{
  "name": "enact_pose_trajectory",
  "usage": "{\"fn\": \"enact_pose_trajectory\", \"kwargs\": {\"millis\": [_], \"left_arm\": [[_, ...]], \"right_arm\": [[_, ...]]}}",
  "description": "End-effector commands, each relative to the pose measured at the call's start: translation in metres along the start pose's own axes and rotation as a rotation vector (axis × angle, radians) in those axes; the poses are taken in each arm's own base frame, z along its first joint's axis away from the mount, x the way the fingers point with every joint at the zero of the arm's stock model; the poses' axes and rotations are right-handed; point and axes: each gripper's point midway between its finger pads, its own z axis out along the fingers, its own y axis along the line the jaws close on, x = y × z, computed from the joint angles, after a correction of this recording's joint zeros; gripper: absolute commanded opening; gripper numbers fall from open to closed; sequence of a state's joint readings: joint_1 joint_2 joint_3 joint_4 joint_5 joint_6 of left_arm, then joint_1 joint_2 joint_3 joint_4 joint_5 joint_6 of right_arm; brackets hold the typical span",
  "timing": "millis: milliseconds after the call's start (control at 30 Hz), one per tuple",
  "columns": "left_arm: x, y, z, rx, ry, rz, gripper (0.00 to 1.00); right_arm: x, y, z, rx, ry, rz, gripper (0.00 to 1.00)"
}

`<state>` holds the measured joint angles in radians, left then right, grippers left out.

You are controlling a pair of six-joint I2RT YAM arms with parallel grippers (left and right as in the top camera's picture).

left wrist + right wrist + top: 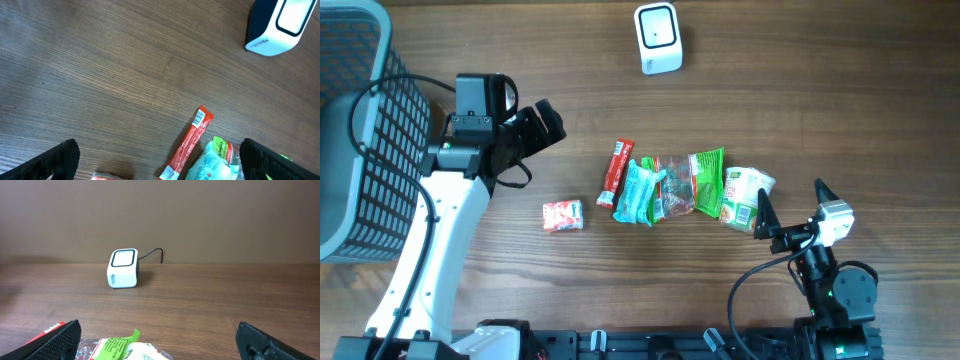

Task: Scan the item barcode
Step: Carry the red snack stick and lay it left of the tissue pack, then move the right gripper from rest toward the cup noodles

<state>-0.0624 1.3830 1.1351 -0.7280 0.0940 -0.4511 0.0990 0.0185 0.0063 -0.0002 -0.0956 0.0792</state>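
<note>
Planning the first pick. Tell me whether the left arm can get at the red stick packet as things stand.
Probably yes. The left gripper is open and empty, the red stick packet lies flat just ahead of it with bare table between. Only the teal packet crowds one end.

The white box scanner [658, 38] sits at the far side of the brown wooden table [820, 90]. A row of shiny snack packets [680, 188] lies in the middle. The small red packet [562, 215] lies alone to their left. The grey mesh basket [380, 160] stands at the far left.
</note>
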Motion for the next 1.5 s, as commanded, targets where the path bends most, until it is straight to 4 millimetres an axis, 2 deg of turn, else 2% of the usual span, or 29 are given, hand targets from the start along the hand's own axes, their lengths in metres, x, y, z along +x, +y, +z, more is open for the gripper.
{"fn": "enact_pose_trajectory", "kwargs": {"millis": [0,300,367,467,500,633,733,900,933,967,1067,1100,1133,1167,1200,1233,1300,1333,1367,1400,1467], "left_arm": [[-0.002,0.002,-0.002,-0.006,-0.013,-0.001,1.0],[-0.002,0.002,-0.002,-0.006,-0.013,-0.001,1.0],[-0.002,0.002,-0.002,-0.006,-0.013,-0.001,1.0],[-0.002,0.002,-0.002,-0.006,-0.013,-0.001,1.0],[-0.002,0.002,-0.002,-0.006,-0.013,-0.001,1.0],[-0.002,0.002,-0.002,-0.006,-0.013,-0.001,1.0],[-0.002,0.002,-0.002,-0.006,-0.013,-0.001,1.0],[-0.002,0.002,-0.002,-0.006,-0.013,-0.001,1.0],[-0.002,0.002,-0.002,-0.006,-0.013,-0.001,1.0],[-0.002,0.002,-0.002,-0.006,-0.013,-0.001,1.0],[-0.002,0.002,-0.002,-0.006,-0.013,-0.001,1.0],[-0.002,0.002,-0.002,-0.006,-0.013,-0.001,1.0],[-0.002,0.002,-0.002,-0.006,-0.013,-0.001,1.0],[-0.002,0.002,-0.002,-0.006,-0.013,-0.001,1.0],[-0.002,0.002,-0.002,-0.006,-0.013,-0.001,1.0],[-0.002,0.002,-0.002,-0.006,-0.013,-0.001,1.0],[-0.002,0.002,-0.002,-0.006,-0.013,-0.001,1.0],[-0.002,0.002,-0.002,-0.006,-0.013,-0.001,1.0],[-0.002,0.002,-0.002,-0.006,-0.013,-0.001,1.0],[-0.002,0.002,-0.002,-0.006,-0.013,-0.001,1.0],[-0.002,0.002,-0.002,-0.006,-0.013,-0.001,1.0]], "right_arm": [[-0.002,-0.002,0.0,0.012,-0.009,0.006,1.0],[-0.002,-0.001,0.0,0.004,-0.011,0.028,1.0],[-0.008,0.004,-0.001,-0.021,-0.032,0.025,1.0],[-0.014,0.005,-0.007,-0.016,0.027,0.032,1.0],[-0.022,0.006,-0.01,-0.015,0.032,0.033,1.0],[-0.097,0.014,-0.034,-0.011,0.07,0.039,1.0],[-0.132,0.016,-0.027,-0.002,0.189,0.047,1.0],[-0.146,0.028,0.01,-0.058,0.524,0.078,1.0],[-0.144,0.037,0.027,-0.115,0.605,0.112,1.0],[-0.135,0.038,0.036,-0.121,0.652,0.133,1.0],[-0.1,0.036,0.046,-0.111,0.799,0.182,1.0],[-0.087,0.033,0.045,-0.094,0.856,0.187,0.92],[-0.074,0.03,0.045,-0.074,0.913,0.196,0.66],[-0.066,0.029,0.045,-0.068,0.951,0.201,0.58],[-0.058,0.029,0.045,-0.064,0.989,0.207,0.4],[-0.05,0.028,0.044,-0.059,1.026,0.213,0.4],[-0.036,0.027,0.038,-0.034,1.099,0.243,0.69],[-0.022,0.02,0.032,0.044,1.167,0.279,0.86],[-0.016,0.016,0.032,0.077,1.186,0.286,0.89],[-0.007,0.011,0.031,0.106,1.212,0.287,0.97],[0.012,0.01,0.03,0.125,1.267,0.307,1.0]]}}
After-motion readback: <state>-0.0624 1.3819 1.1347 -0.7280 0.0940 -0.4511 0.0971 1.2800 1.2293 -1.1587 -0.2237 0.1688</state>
